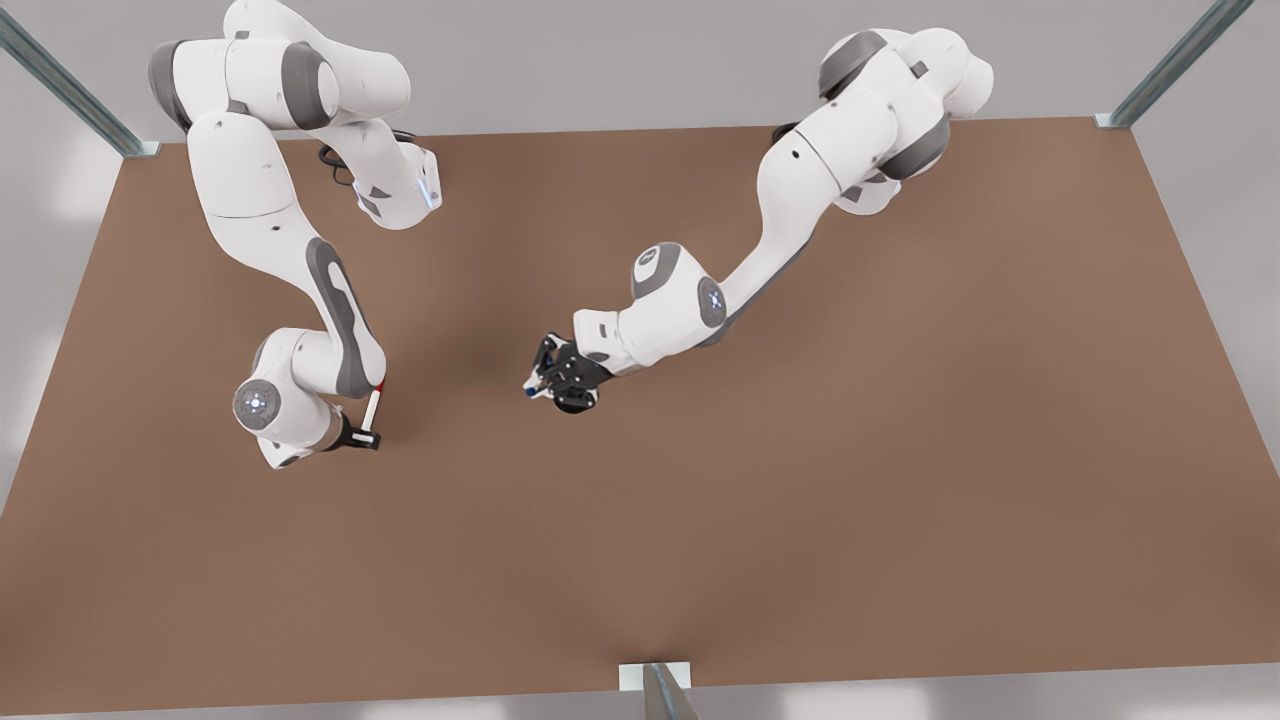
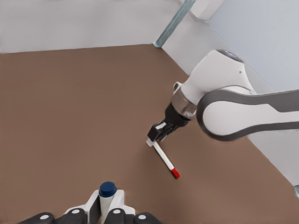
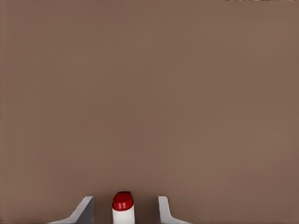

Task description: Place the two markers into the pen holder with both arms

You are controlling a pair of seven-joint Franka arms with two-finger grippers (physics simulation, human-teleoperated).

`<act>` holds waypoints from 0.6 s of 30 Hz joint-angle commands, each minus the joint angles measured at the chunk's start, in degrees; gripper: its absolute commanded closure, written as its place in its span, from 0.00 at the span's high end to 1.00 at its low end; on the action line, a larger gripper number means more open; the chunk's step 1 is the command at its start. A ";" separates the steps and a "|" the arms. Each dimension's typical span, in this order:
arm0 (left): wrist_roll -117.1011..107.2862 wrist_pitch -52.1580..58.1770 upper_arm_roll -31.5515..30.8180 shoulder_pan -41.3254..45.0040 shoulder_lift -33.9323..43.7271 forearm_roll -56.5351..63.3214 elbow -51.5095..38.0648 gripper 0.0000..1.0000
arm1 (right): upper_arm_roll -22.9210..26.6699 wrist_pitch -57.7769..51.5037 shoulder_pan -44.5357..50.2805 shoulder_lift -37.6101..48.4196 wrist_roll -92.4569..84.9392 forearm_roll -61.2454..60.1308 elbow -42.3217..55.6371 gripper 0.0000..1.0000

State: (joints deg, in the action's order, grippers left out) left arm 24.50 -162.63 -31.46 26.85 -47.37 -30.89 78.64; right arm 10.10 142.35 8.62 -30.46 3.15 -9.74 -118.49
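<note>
Progress, front view: neither marker is in a pen holder, so I judge both drops are left to do. The left gripper (image 1: pixel 548 381), on the arm at the front view's right, hangs over mid-table with the blue marker (image 1: pixel 527 392) poking out of it. The right gripper (image 1: pixel 367 438), on the arm at the front view's left, sits low by the table with the red marker (image 1: pixel 374 408) at it, red tip pointing away toward the arm's elbow. The table (image 1: pixel 800 500) is a plain brown sheet, matte and unmarked. Pale grey walls stand behind it, with metal frame posts (image 1: pixel 1170 70) at the far corners and one at the near edge.

Left wrist view: fingers (image 2: pixel 119 199) pinch the blue marker (image 2: pixel 107 192), which stands upright, cap toward the camera. Farther off, the right gripper (image 2: pixel 158 134) meets the white end of the red marker (image 2: pixel 164 159), whose red end sticks up clear of the table.

Right wrist view: red marker (image 3: pixel 123 206) seen end-on, centred in the right gripper. Whether it is clamped, I cannot tell. Bare brown table lies beyond it.
</note>
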 commanded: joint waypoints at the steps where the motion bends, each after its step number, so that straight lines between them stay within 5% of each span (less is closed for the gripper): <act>1: 15.22 -6.74 -0.10 -0.04 0.08 -0.49 2.04 0.21 | 0.01 0.39 -0.01 0.05 -5.08 -0.10 0.01 0.55; 15: 18.30 -6.83 -1.94 -2.51 1.75 -0.58 9.07 0.21 | -0.08 0.30 0.08 -0.13 -4.99 -0.10 0.01 0.47; 18: 20.14 -8.32 -1.85 -1.89 0.88 -0.58 9.07 0.21 | -0.08 0.12 0.08 -0.04 -4.99 -0.19 0.01 0.39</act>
State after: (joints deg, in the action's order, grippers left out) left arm 35.55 -170.00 -33.29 24.88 -46.41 -31.47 87.71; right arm 10.02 142.57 8.69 -30.58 0.10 -9.85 -118.50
